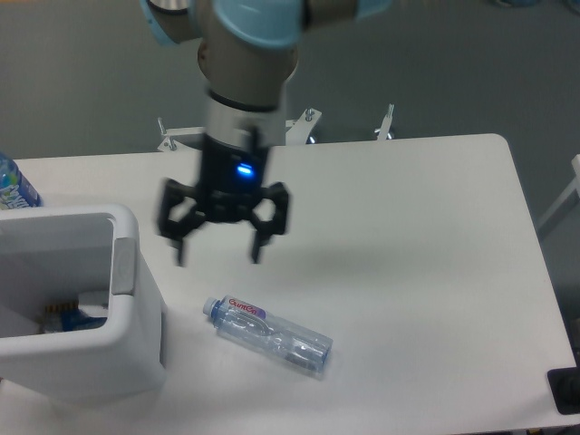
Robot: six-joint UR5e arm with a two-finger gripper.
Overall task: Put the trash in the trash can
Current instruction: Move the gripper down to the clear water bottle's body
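A crushed clear bottle (268, 333) with a blue cap and a red-white label lies on its side on the white table, right of the trash can (136, 349). The can is a large white bin at the front left with a grey patch on its right rim. Something white and a bit of blue show low inside it; I cannot tell whether that is the paper wad. My gripper (217, 256) hangs open and empty above the table, just up and left of the bottle's cap, blurred by motion.
A blue-labelled bottle (13, 184) stands at the far left edge behind the bin. The arm's base column (246, 86) rises behind the table's far edge. A black object (565, 390) sits at the front right corner.
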